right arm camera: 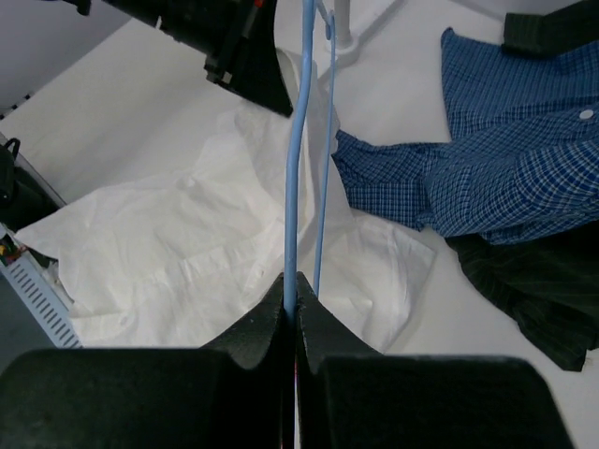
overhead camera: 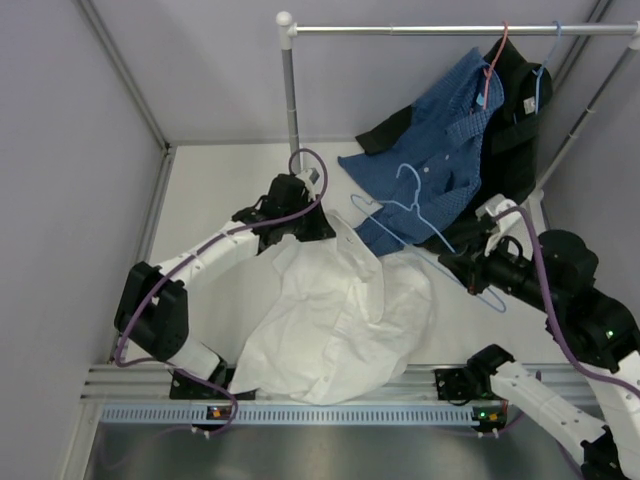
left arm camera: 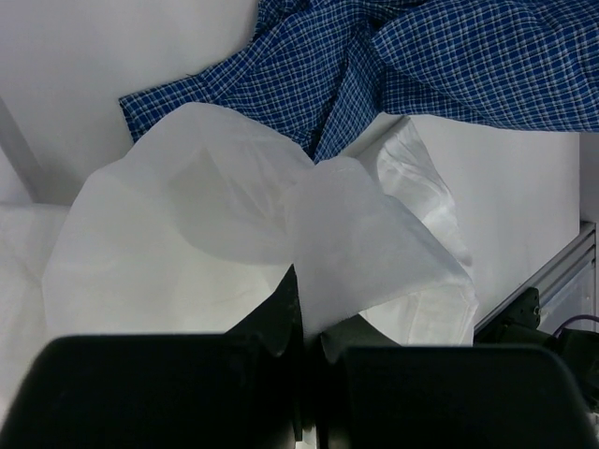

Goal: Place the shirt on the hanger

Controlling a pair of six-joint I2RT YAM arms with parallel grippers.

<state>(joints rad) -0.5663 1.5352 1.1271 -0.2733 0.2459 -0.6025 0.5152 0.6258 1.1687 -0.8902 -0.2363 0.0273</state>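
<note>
The white worktop (overhead camera: 215, 190) carries the shirt (overhead camera: 335, 320), which lies crumpled in a broad heap between the two arms, its lower edge reaching the rail at the near edge. Beyond it, a blue checked shirt (overhead camera: 440, 150) hangs from a red hanger (overhead camera: 493, 70) on the rail (overhead camera: 440, 29), with a black garment (overhead camera: 515, 120) beside it; the checked shirt's tail droops down close to the white cloth.

The left arm reaches in from the left to the shirt's far, upper edge. The left claw (left arm camera: 307, 313) is closed on a fold of the white cloth there: in the left wrist view the fabric rises straight out from between the pinched fingers and billows up in front of them, so the shirt is touching the claw and spreading away from it.

The hanger (right arm camera: 292, 168) is off the rail and held above the worktop, over the right side of the shirt. The right claw (right arm camera: 292, 304) is clamped tight on one of its thin wires, the fingers meeting around it. From that claw the wire runs out toward the left claw, with the shirt lying below and to the left of it.
</note>
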